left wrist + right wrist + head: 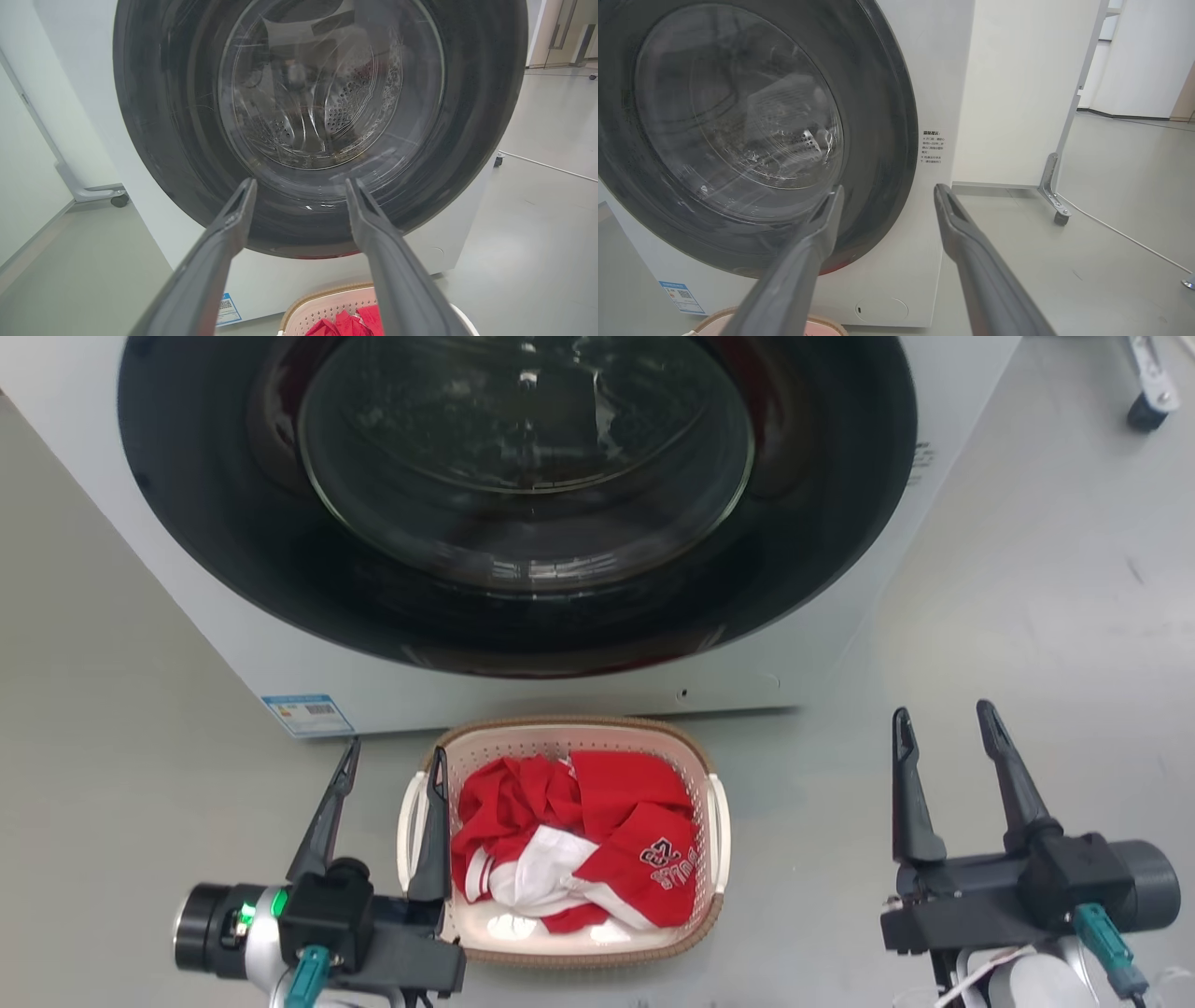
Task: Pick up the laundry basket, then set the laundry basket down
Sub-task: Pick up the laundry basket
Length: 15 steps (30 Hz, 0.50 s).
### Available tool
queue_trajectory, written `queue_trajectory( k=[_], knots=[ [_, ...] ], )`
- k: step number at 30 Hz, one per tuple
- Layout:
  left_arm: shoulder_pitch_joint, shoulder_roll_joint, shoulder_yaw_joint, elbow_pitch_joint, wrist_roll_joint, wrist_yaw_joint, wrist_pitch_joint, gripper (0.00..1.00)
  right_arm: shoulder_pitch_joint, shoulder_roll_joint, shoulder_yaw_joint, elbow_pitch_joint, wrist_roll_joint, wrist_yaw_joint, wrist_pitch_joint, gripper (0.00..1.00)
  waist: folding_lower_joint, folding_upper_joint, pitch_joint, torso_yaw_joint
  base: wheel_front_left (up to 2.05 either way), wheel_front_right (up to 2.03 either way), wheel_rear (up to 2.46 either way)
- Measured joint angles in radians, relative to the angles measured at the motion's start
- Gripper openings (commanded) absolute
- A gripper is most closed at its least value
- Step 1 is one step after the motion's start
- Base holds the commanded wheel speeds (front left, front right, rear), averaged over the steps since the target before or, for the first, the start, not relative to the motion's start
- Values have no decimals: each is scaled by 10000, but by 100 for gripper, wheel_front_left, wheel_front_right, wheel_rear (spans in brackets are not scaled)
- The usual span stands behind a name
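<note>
- Two end effectors are mine. The left end effector (396,747) is spread wide and holds nothing.
- My right end effector (942,710) also has its fingers parted with nothing between them. It hangs over bare floor (1027,616), well apart from the basket.
- The laundry basket (560,722) stands on the floor just in front of the washer (523,695), below its round dark door (523,476).
- One left finger crosses the basket's left edge by the white handle (408,831) and the other lies outside it. I cannot tell whether either touches.
- A red and white garment (579,840) is crumpled inside the basket. It carries white lettering on red that I cannot read.
- A blue label (306,714) sits at the washer's lower front corner. My wrist views show a square code on it, but its text is too small to read.
- In my right wrist view, a printed notice (933,147) of several lines sits beside the door, too small to make out.
</note>
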Motion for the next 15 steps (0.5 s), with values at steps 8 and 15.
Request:
queue_trajectory(
  k=[8, 15],
  knots=[
    [-1258, -38, 79, 1043, -104, -102, 0, 100, -1084, -8, -136, 920, 21, 144, 0, 100, 1, 0, 1114, 63, 0, 0, 0],
    [-2376, -65, 240, 2136, -316, -194, 0, 100, -2157, 6, -111, 1896, 167, 226, 0, 100, 0, 1, 2135, 146, 0, 0, 0]
  ],
)
